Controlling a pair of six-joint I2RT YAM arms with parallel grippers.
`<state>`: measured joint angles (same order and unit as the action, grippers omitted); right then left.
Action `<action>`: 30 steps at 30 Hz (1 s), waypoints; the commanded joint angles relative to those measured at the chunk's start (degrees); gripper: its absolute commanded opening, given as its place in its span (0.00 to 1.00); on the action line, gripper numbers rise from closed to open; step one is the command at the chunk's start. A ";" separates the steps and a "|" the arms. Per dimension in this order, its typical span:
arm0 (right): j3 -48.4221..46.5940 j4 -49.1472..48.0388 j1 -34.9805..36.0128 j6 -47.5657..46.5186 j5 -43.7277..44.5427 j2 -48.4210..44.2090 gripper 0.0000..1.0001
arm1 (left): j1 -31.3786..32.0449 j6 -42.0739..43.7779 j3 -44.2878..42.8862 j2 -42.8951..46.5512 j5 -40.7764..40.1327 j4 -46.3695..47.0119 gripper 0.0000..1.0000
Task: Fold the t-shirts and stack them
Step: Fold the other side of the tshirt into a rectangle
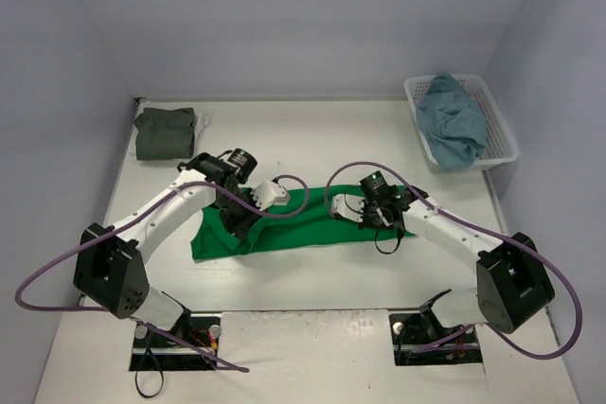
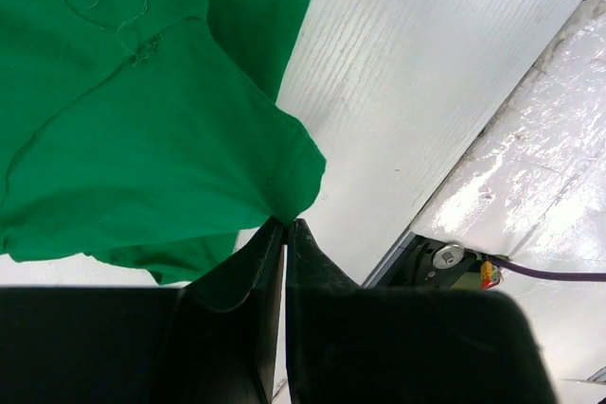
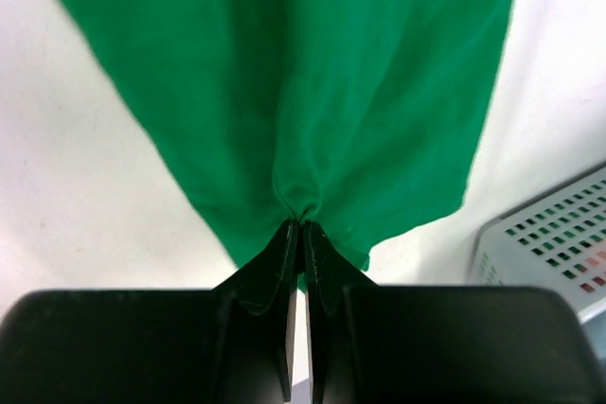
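Your left gripper [image 2: 286, 224] has its fingers pressed together on a bunched corner of the green t-shirt [image 2: 142, 139], and the cloth fans out ahead of the tips. Your right gripper [image 3: 301, 226] pinches another fold of the same shirt, which spreads away in front of it over the table [image 3: 76, 186]. Beyond the left gripper lies the olive-grey t-shirt [image 1: 163, 131], apparently folded. Well off to the right gripper's outer side, the light blue t-shirt [image 1: 453, 120] sits heaped in the basket [image 1: 502, 134].
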<state>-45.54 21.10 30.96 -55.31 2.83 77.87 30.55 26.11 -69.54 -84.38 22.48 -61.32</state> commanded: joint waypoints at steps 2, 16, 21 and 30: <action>2.12 2.10 0.50 -1.99 4.55 -0.17 0.01 | 0.22 -0.97 -0.69 -0.70 -2.08 -1.00 0.00; 5.72 1.66 0.33 -4.11 9.91 0.71 0.00 | 0.22 -1.06 0.98 -4.04 -4.64 -0.82 0.00; 5.81 1.31 0.42 -3.05 10.96 2.28 0.10 | 0.22 -1.85 1.25 -4.04 -4.38 -0.73 0.18; 3.88 0.43 0.33 1.60 14.22 4.93 0.38 | 0.83 -2.55 1.51 -5.18 -5.16 0.41 0.17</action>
<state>-39.66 21.17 31.22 -55.75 13.76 82.83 31.09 23.97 -66.94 -89.58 17.80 -60.66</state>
